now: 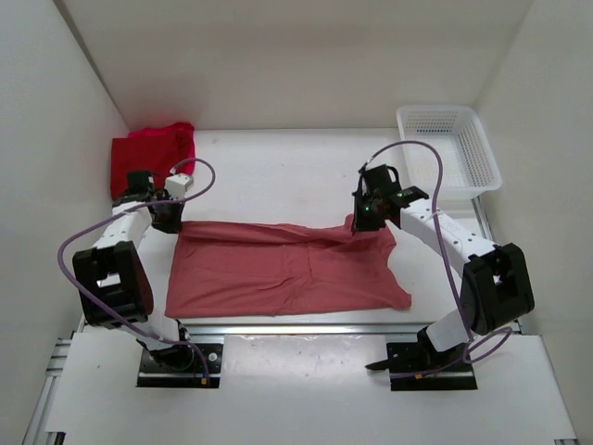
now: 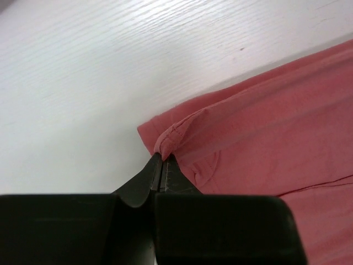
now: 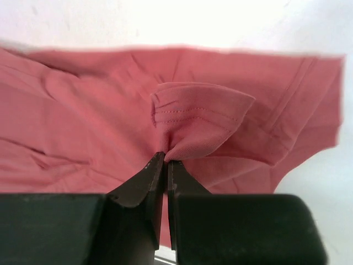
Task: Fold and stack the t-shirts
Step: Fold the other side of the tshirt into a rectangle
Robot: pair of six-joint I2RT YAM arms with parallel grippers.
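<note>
**Top external view: faded salmon-pink cloth t-shirt pinched at both far corners**

At the far left corner of the white table, a dark crimson cloth t-shirt lies bunched against the wall. A bright pinkish-red cloth t-shirt touches it on the far right side. Just nearer than that pile, the left gripper sits low at the salmon shirt's far left corner. In the left wrist view its jaws are clenched, with a small hemmed fold of the corner nipped between the tips.

The salmon shirt is spread over the middle of the table between the two arms. It is mostly flat, with a creased band along its far edge and a sleeve jutting out at the near right.

At the shirt's far right corner the right gripper points down. The right wrist view shows its jaws closed on a stitched hem, which puffs up above the tips.

Well apart from the shirt, a white plastic mesh basket stands at the far right corner.
</note>
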